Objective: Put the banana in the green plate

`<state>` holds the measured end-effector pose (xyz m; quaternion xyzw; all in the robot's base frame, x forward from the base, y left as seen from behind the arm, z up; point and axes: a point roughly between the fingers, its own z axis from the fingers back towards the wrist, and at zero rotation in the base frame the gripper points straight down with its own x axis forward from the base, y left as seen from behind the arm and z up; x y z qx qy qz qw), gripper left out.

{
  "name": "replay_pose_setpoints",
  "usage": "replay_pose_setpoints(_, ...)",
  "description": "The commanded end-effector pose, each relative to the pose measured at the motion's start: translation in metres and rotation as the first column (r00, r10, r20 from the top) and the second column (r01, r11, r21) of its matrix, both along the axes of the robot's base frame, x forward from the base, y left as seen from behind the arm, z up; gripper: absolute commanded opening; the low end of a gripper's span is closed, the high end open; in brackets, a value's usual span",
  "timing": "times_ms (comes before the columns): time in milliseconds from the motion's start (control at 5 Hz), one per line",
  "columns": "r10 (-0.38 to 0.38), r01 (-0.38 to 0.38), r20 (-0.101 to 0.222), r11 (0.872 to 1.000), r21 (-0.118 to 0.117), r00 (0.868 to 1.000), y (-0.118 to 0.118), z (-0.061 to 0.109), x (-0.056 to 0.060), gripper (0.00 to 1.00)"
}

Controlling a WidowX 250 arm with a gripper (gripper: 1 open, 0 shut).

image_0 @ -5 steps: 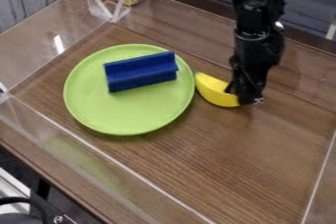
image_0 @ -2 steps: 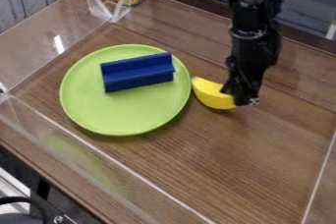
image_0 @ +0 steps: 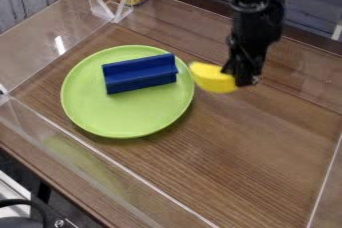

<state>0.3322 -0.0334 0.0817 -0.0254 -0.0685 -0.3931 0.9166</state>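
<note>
Nearest you lay the green plate (image_0: 120,107), a blue block (image_0: 142,73) on its far half. At the plate's three o'clock, your gripper (image_0: 241,76) pinched the banana (image_0: 211,77), its long axis running nine-to-three, free tip toward the plate.

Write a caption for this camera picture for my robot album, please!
Black robot hand holds a small yellow plastic banana above the wooden table, beside a round lime-green plate carrying a blue block.
</note>
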Motion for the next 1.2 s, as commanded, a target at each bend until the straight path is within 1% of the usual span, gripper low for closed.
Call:
replay_pose_setpoints(0,0.137,-0.138,0.092,0.99,0.003,0.986,0.02,0.045,0.009,0.0)
replay_pose_setpoints(200,0.191,-0.192,0.094,0.981,0.0,0.977,0.035,0.051,0.008,0.0)
replay_pose_setpoints(400,0.225,-0.226,0.1,0.974,-0.002,0.969,0.045,0.056,0.009,0.0)
replay_pose_setpoints(600,0.279,-0.28,0.103,0.96,-0.007,0.955,0.056,0.057,0.001,0.0)
replay_pose_setpoints(800,0.25,-0.25,0.105,0.968,-0.01,0.963,0.057,0.048,-0.014,0.0)
replay_pose_setpoints(1000,0.247,-0.247,0.107,0.969,-0.015,0.963,0.06,0.041,-0.03,0.0)
